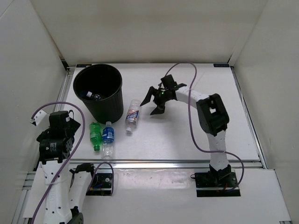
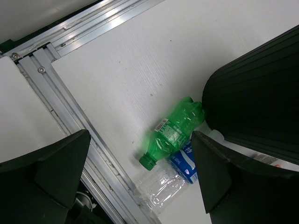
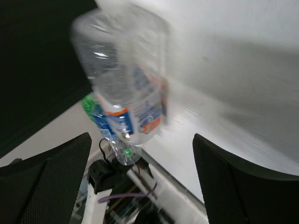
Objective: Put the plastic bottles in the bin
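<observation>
Nearest, the left gripper [image 2: 140, 134] hangs to the left of the green bottle [image 1: 95, 135] and the blue-label bottle [image 1: 108, 138], its jaws spread wide and empty; the two bottles lie side by side on the desk [image 1: 187, 135]. Farther back, the white-blue-label bottle [image 1: 132, 115] lies just beside the bin [image 1: 106, 108]. The right gripper [image 1: 149, 106] is near that bottle, its jaws also wide and empty.

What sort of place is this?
Probably a robot lab test cell: plain white panel walls boxing a white table with an aluminium rail edge, and a staged round black plastic bin.
</observation>
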Controlling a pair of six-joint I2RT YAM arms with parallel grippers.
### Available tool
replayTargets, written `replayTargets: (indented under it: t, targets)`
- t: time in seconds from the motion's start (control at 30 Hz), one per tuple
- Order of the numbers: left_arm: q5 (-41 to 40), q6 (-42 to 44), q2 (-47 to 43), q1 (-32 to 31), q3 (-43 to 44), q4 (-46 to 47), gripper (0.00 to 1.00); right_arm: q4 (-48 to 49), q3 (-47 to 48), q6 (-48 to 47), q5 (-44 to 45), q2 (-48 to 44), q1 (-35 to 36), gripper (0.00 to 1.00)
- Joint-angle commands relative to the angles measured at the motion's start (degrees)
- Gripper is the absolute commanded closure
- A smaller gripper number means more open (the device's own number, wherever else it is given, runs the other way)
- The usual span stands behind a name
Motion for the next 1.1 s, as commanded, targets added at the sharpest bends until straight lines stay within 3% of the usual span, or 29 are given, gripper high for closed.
replayTargets:
  t: [0.0,0.13,0.67,0.77,0.9,0.93,1.07]
  targets:
    - [-1.2,0.5,0.1,-0.3,0.7,-1.9,0.00,-0.2,3.4,2.3,-7.1,0.6,1.9,0.07]
    - [-1.2,-0.1,-0.6,-0.3,0.1,-3.2,0.00,-2.1,8.2,1.5,-8.8,5.9,4.4,0.00]
    - [-1.2,1.1,1.8,-0.3,1.2,-5.3,0.00,-8.6,19.0,-0.8,-8.8,19.0,6.2,0.00]
    - [-1.2,1.1,1.8,-0.3,1.2,-5.3,0.00,-10.4,20.5,-1.5,-8.8,20.6,6.2,0.07]
    - [-1.2,-0.1,1.8,-0.3,1.2,-5.3,0.00,-11.8,21.3,-2.6,-9.4,21.1,5.6,0.31]
    - [-0.7,-0.1,1.8,-0.3,0.6,-5.3,0.00,-12.3,21.3,-3.6,-9.4,20.2,5.6,0.46]
    - [-0.2,-1.6,1.3,-0.3,-1.2,-4.1,0.00,-13.0,15.1,-6.1,-7.1,14.7,3.8,0.71]
